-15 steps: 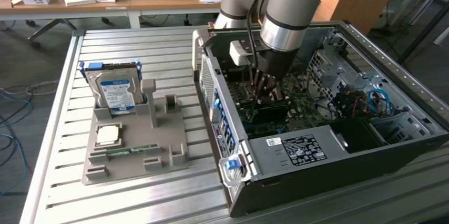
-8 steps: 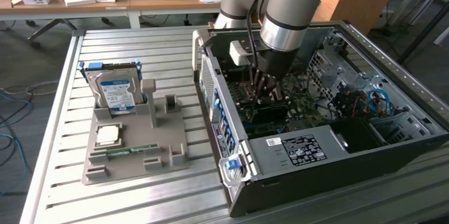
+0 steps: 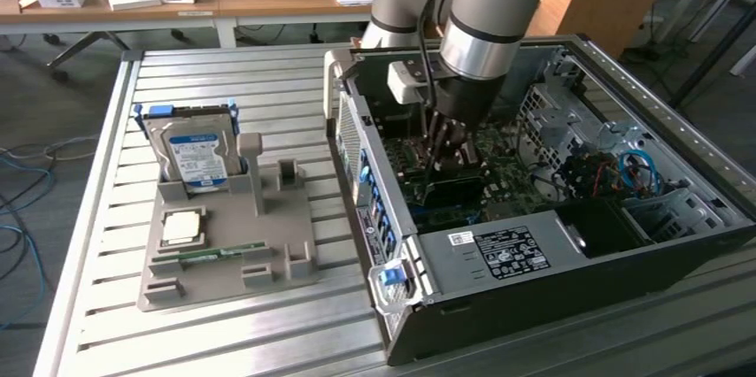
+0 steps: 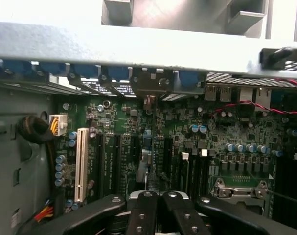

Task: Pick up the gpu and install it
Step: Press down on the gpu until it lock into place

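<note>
Arm reaching down into the open computer case (image 3: 567, 218), gripper (image 4: 157, 198) jaws closed together, gpu (image 4: 149, 169) edge-on just beneath them, standing over the motherboard (image 4: 212, 142) slots

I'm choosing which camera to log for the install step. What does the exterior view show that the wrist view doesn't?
Exterior view alone: the grey parts holder on the slatted table, with the hard drive standing in it, and the arm reaching down into the open computer case. Wrist view alone: the white expansion slot and the black slots close up. Both: the green motherboard inside the case.
</note>
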`<action>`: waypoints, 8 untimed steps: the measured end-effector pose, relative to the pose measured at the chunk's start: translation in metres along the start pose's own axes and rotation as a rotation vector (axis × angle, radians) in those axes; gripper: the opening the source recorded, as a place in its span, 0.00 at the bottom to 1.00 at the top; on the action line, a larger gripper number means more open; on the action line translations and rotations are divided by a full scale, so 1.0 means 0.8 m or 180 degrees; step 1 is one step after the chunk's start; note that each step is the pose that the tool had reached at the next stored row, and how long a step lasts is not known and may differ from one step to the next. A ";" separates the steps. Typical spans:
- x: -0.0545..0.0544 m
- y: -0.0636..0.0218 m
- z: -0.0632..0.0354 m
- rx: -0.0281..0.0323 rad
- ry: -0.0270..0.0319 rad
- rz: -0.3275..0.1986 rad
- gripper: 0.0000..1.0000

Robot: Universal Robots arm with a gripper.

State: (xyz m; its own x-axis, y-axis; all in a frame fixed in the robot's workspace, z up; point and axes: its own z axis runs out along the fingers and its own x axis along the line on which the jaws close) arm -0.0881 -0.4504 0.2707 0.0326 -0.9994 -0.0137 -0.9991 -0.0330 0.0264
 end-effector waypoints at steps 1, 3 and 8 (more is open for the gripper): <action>0.000 0.000 -0.002 0.0000 0.0001 0.0000 0.11; 0.000 0.000 -0.006 0.0000 0.0001 0.0000 0.11; 0.000 0.000 -0.019 0.0000 0.0001 0.0000 0.11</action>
State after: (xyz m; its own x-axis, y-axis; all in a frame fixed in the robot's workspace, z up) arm -0.0880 -0.4504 0.2862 0.0326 -0.9994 -0.0134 -0.9991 -0.0330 0.0265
